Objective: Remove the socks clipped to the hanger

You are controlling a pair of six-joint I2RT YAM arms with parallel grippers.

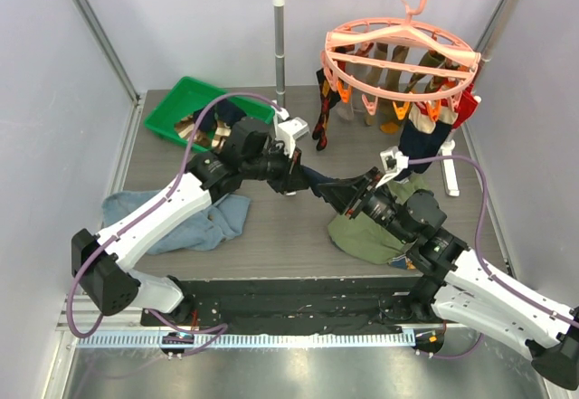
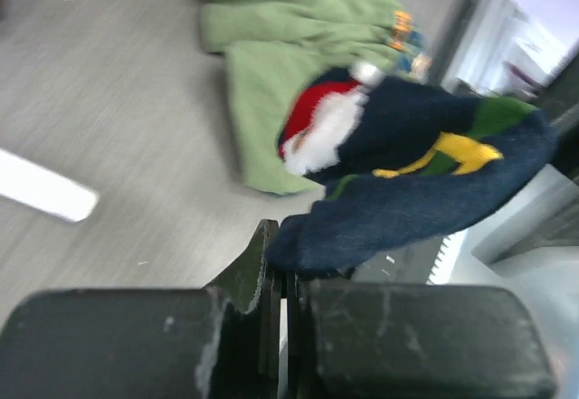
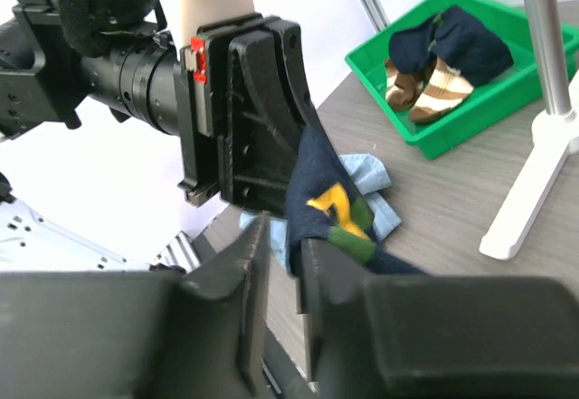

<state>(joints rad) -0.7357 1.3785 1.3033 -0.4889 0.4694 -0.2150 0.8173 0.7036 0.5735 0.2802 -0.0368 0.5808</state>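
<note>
The salmon-pink hanger (image 1: 398,55) hangs by its hook from the rail at the back right. Several socks (image 1: 412,109) are clipped under its ring. Above the table's middle, a navy sock (image 1: 327,186) with a red, white and yellow pattern stretches between the two arms. My left gripper (image 1: 303,177) is shut on one end of this navy sock (image 2: 416,173), pinching the fabric at its fingertips (image 2: 267,245). My right gripper (image 3: 282,245) is open by a narrow gap, and the navy sock (image 3: 326,191) runs into the gap between its fingers.
A green bin (image 1: 172,114) at the back left holds several socks (image 3: 443,55). A blue denim garment (image 1: 208,218) lies front left and an olive-green garment (image 1: 362,232) under the right arm. The stand's white foot (image 3: 534,191) rests beside the bin.
</note>
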